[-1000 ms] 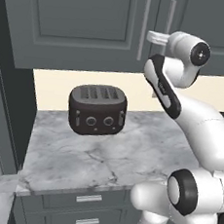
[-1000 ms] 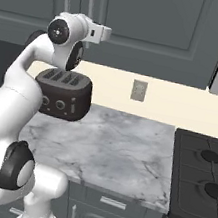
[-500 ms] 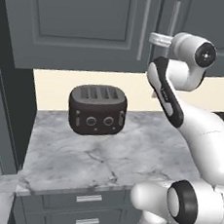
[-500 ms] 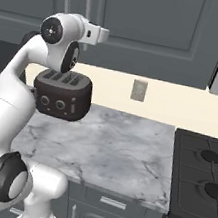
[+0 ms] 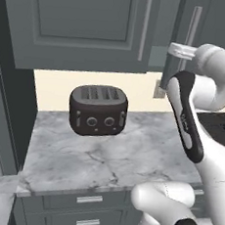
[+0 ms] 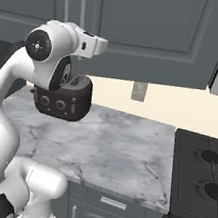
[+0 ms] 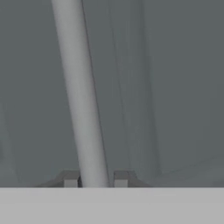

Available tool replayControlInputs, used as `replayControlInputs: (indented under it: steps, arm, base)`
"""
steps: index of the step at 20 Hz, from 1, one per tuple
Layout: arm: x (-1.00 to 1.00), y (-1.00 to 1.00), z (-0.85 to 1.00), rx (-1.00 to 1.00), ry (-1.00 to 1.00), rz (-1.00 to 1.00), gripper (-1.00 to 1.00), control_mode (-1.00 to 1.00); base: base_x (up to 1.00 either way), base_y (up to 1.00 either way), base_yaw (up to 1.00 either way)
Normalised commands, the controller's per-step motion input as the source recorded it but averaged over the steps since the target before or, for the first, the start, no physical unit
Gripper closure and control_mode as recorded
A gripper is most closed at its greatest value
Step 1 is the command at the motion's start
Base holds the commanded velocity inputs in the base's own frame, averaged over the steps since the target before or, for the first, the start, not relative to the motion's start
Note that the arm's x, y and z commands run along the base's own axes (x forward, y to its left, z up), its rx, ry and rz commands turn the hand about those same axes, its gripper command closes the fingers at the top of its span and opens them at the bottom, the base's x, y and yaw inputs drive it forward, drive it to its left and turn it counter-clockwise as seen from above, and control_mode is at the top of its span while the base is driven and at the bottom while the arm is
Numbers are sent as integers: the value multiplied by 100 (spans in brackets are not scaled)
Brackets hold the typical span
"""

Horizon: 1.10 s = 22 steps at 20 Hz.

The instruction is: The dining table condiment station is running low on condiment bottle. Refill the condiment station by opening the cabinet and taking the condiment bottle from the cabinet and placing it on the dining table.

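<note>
End effector: in my hand view (image 7: pixel 96 179) my two finger tips sit on either side of a silver bar handle (image 7: pixel 81 94), one tip against each side of it; I am clamped on that handle.
Handle: a long vertical silver bar, running slightly tilted through the hand view, standing off the dark grey-blue door panel behind it.
Cabinet: the wall cabinet (image 5: pixel 84 23) hangs above the surface; in the left base view the right-hand door (image 5: pixel 188 39) stands swung out from the cabinet front, with its edge turned toward the camera and its handle at the height of my wrist. The left-hand door lies flat and closed, its own handle (image 5: pixel 145 29) beside the gap.
My arm: raised from the base and bent at the elbow, the hand reaching up to the cabinet doors; in the right base view it crosses in front of the toaster.
Condiment bottle: I cannot see it; the inside of the cabinet is hidden from me.
Surface: a grey-white marble top (image 5: pixel 109 158) with drawers under it.
Toaster: a dark, rounded toaster (image 5: pixel 98 110) stands near the back wall, below the left-hand door.
Wall: a cream backsplash with a small outlet plate (image 6: pixel 139 91).
Stove: dark burners (image 6: pixel 206 174) just beside the right end of the surface.
</note>
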Motion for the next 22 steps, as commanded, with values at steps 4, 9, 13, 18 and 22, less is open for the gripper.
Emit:
replayControlInputs:
  steps: [4,9,13,18,22]
  arm:
    - [-100,-70,0,1,0,0,100,-100]
    - [-100,-64,0,0,0,0,100,-100]
    - [-100,-60,0,1,0,0,100,-100]
    - [-92,-5,5,-1,0,-1,-100,-100]
    - [-38,77,59,-17,-6,-7,-100,-100]
  base:
    - [0,0,0]
    - [0,0,0]
    - [0,0,0]
    - [0,0,0]
    - [0,0,0]
